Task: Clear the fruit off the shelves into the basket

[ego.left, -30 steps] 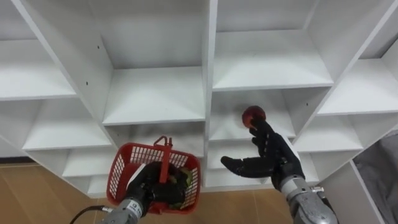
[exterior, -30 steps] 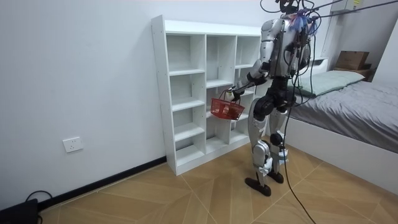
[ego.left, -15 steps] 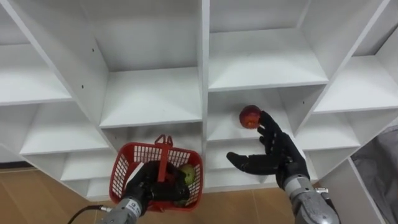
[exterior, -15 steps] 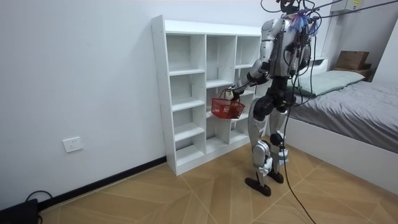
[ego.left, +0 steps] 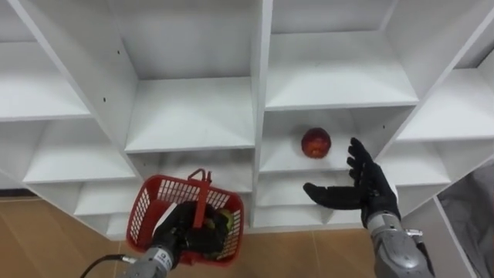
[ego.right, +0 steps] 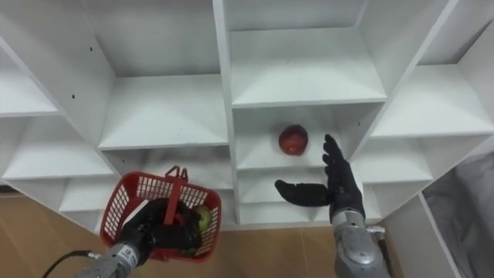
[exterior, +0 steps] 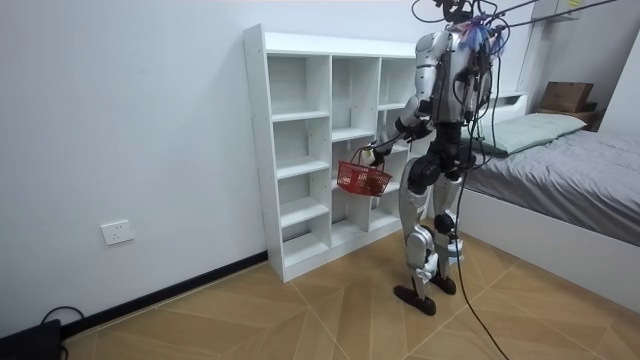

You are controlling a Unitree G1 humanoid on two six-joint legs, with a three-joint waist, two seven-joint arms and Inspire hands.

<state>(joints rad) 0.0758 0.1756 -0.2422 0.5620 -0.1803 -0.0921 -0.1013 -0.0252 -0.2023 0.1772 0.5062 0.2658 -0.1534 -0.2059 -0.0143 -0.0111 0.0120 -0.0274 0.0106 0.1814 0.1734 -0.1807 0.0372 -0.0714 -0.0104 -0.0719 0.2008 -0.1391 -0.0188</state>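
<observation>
Gripping handle of basket (ego.left: 145, 212), left robot hand (ego.left: 182, 232) half-hiding its fruit (ego.right: 202, 221); right robot hand (ego.left: 372, 190) spread beside apple (ego.left: 315, 143).

Bright, even indoor light fills the room. Soft grey shadows lie under the shelves of the white closet (ego.left: 193, 116) and in its compartments' back corners. Its uprights splay outward toward the eye views' edges.

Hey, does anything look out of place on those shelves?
Nothing spilled or damaged. One red fruit sits alone on a shelf of the white closet, the open right hand beside it, not touching. The left hand holds the red basket by its handle.
</observation>
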